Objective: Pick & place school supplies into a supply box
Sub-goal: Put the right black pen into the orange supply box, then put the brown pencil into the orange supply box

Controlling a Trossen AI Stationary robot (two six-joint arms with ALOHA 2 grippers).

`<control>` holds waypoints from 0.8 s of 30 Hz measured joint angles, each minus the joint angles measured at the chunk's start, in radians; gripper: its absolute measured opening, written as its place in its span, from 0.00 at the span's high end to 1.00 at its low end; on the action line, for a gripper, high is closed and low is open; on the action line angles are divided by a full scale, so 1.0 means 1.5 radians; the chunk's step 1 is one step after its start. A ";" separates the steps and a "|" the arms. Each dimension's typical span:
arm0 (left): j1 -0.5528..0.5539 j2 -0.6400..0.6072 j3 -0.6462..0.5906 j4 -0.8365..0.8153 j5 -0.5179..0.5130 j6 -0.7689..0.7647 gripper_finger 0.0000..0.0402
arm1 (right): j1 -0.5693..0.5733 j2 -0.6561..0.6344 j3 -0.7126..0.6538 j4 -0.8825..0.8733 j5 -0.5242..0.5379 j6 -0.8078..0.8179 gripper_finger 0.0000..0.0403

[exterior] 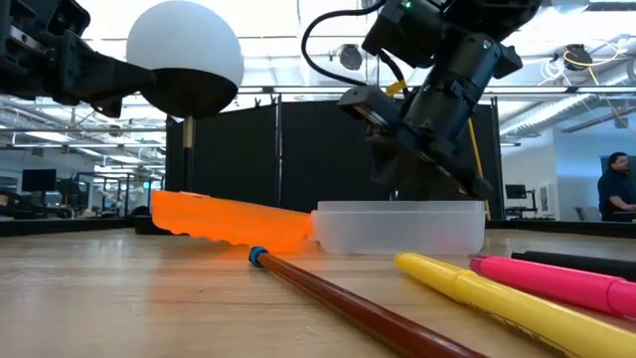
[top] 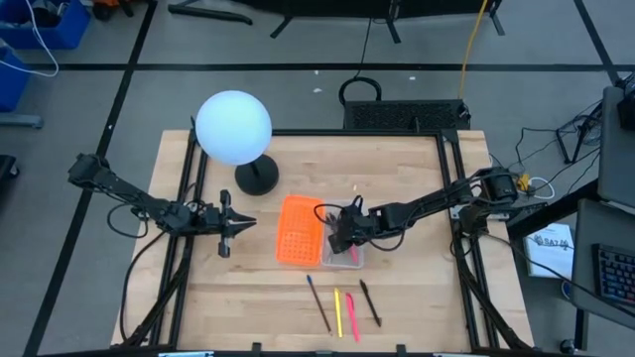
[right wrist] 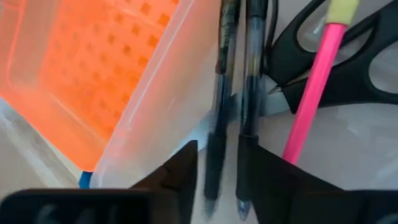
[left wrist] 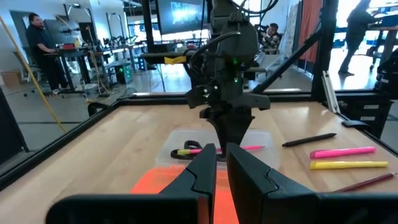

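The clear supply box (top: 347,260) lies mid-table beside its orange gridded lid (top: 298,230). Inside lie black-handled scissors (right wrist: 348,74), a pink pen (right wrist: 311,93) and two dark pens (right wrist: 249,93). My right gripper (right wrist: 217,171) points down into the box, narrowly open, with one dark pen (right wrist: 216,124) lying between its fingertips. I see a gap on each side of that pen. A brown pencil (top: 319,302), a yellow pen (top: 337,310), a pink pen (top: 350,315) and a black pen (top: 370,302) lie on the wood nearer the table's near edge. My left gripper (top: 243,226) hovers slightly open, left of the lid.
A white globe lamp (top: 233,127) on a black base (top: 257,178) stands toward the far edge, behind the lid. Black frame rails run along the table's left and right sides. People show in the room beyond the table.
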 joint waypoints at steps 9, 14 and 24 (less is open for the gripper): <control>0.000 0.000 0.000 -0.004 0.001 -0.010 0.88 | 0.000 -0.051 -0.001 -0.012 0.002 -0.009 0.59; 0.000 0.000 0.000 -0.004 0.001 -0.021 0.88 | 0.000 -0.142 -0.001 -0.017 0.022 -0.110 0.62; 0.000 0.000 0.000 -0.019 -0.038 -0.006 0.88 | 0.115 -0.308 -0.001 -0.104 0.184 -0.607 0.90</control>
